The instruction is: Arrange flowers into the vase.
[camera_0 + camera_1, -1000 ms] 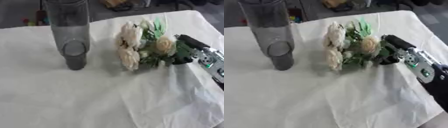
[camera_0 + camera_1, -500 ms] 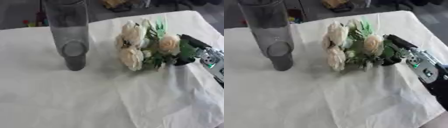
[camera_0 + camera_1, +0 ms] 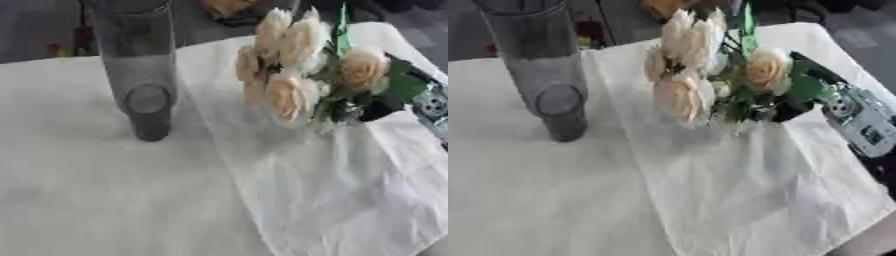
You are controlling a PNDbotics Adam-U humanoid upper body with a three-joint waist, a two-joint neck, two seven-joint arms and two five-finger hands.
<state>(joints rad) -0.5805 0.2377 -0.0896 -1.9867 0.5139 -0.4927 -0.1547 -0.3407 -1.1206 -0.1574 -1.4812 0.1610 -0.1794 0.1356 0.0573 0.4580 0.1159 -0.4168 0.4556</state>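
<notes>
Gripping cream roses (image 3: 710,75), right robot hand (image 3: 798,102), tall smoky cylindrical vase (image 3: 140,70)

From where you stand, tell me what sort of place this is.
Probably an indoor demo or lab table: a white cloth-covered table, a tall grey translucent vase, a bunch of cream artificial-looking roses in the right hand, clutter behind.

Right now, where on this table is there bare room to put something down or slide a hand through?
The white cloth lies bare across the whole near half, below the vase and the flowers, and left of the vase. A narrow strip runs between vase and flowers. The far right is crowded: the right hand holds the flower bunch there.
</notes>
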